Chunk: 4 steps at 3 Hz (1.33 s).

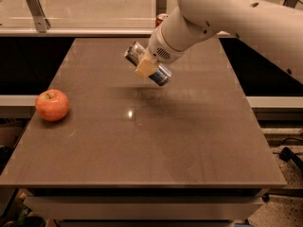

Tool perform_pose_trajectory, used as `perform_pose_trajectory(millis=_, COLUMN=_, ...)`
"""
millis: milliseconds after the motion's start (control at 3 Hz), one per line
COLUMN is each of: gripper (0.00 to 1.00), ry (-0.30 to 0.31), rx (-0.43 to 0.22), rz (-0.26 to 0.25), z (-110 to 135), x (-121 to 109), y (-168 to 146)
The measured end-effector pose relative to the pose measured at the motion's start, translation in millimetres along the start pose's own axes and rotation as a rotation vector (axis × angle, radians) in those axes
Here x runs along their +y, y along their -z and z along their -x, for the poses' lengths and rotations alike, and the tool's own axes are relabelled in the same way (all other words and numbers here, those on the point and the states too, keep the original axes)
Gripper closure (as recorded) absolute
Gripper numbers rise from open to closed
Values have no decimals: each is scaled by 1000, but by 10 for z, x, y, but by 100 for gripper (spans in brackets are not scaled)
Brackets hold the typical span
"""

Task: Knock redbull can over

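The redbull can [160,74] is slim, silver and blue, and lies tilted in the air above the far middle of the brown table [142,145], its silver top to the upper left. My gripper [146,67] is shut on the can's middle, with a tan finger pad [145,69] across its front. The can's shadow falls on the table just below it. The white arm [227,13] reaches in from the upper right.
A red apple [52,105] sits near the table's left edge. A red can top [161,18] shows behind the arm at the back rail. A glass barrier with metal brackets [35,6] runs along the far side. The floor drops off to the right.
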State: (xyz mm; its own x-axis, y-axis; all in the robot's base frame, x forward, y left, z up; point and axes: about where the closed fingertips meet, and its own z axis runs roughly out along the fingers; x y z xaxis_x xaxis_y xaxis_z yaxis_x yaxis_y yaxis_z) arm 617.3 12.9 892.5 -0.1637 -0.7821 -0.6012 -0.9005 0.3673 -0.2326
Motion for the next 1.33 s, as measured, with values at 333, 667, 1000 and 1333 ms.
perform_pose_trajectory(millis=333, gripper=100, ry=25, rx=76, rz=-19, z=-68, x=12, y=7)
perform_pose_trajectory(millis=667, gripper=100, ry=60, rx=168, rz=-37, z=-130, x=17, y=12)
perform_pose_trajectory(millis=1000, gripper=100, ry=95, rx=269, rz=-48, z=-199, x=21, y=-5)
perform_pose_trajectory(millis=1333, gripper=100, ry=116, rx=388, rz=-47, z=-323, x=17, y=-47)
